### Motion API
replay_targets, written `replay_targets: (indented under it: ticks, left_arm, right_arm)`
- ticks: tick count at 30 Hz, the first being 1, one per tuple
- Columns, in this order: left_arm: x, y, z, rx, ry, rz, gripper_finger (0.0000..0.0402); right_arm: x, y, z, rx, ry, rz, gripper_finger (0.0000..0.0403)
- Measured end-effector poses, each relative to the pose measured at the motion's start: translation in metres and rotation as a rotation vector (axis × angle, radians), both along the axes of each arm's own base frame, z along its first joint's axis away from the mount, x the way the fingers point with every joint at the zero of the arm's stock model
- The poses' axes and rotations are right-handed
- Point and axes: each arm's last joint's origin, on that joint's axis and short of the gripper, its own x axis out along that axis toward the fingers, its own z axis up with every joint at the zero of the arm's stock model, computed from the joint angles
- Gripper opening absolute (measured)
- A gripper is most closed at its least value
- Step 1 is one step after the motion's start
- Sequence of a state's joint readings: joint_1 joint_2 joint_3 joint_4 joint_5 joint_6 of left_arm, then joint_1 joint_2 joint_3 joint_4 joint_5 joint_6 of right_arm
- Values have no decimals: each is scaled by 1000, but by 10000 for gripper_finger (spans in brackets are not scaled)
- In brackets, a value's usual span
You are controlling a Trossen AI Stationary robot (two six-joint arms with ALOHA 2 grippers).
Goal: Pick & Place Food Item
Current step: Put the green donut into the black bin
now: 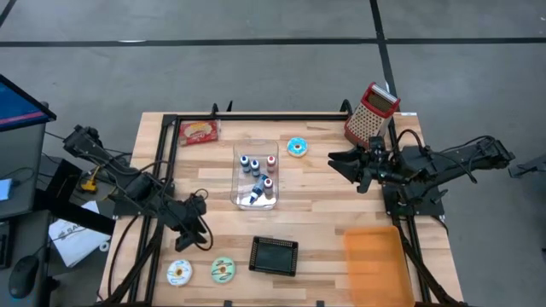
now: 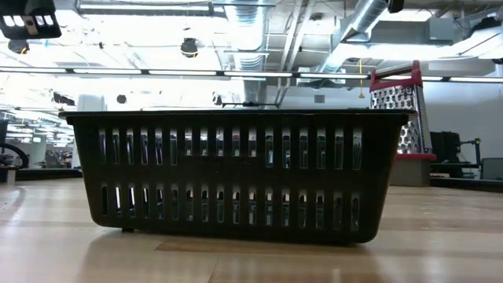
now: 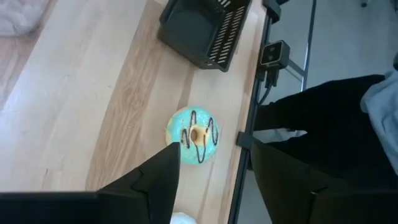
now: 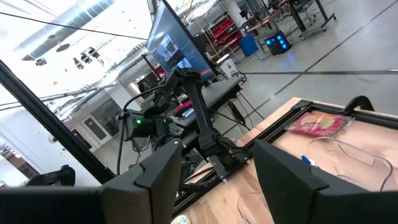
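left gripper point(image 1: 189, 239): fingers parted, holding nothing; hangs angled down over the near-left of the table point(image 1: 316, 230), just above the doughnuts. Wrist view has the green doughnut framed between its fingers point(image 3: 163, 180), prob. lined up for a grab.
green doughnut point(image 3: 194, 135): teal icing w/ dark drizzle, flat on the wood by the near edge, not touched yet.
white doughnut point(image 1: 180, 272): just left of the green one, also free.
black basket point(image 1: 275, 255): right of the green doughnut, near-centre; likely drop spot, short carry.
right gripper point(image 1: 348, 165): fingers apart, empty, raised & level at far right beside the red grater point(image 1: 371, 111); waiting, clear of the left arm's path.
clear tray point(image 1: 255, 176): mid-table w/ small bottles, not involved.
blue doughnut point(image 1: 297, 147): far side, right of the tray.
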State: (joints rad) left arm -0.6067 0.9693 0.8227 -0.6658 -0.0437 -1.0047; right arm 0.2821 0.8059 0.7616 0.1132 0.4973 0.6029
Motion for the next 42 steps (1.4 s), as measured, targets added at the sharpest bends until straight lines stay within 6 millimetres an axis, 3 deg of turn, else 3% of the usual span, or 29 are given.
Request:
replay_targets:
  ticks: [9,17,29,42]
  left_arm:
    - [17,-20,-19,5,70,-28,232]
    - [34,-43,-46,38,140,-66,236]
    - [54,-61,-79,61,186,-54,243]
    - [51,-77,-106,198,217,-48,242]
  right_arm:
    - [0,1,0,-3,1,6,193]
    - [0,2,0,-4,1,11,193]
    - [-1,4,0,0,0,21,193]
    - [-2,9,0,3,-1,51,193]
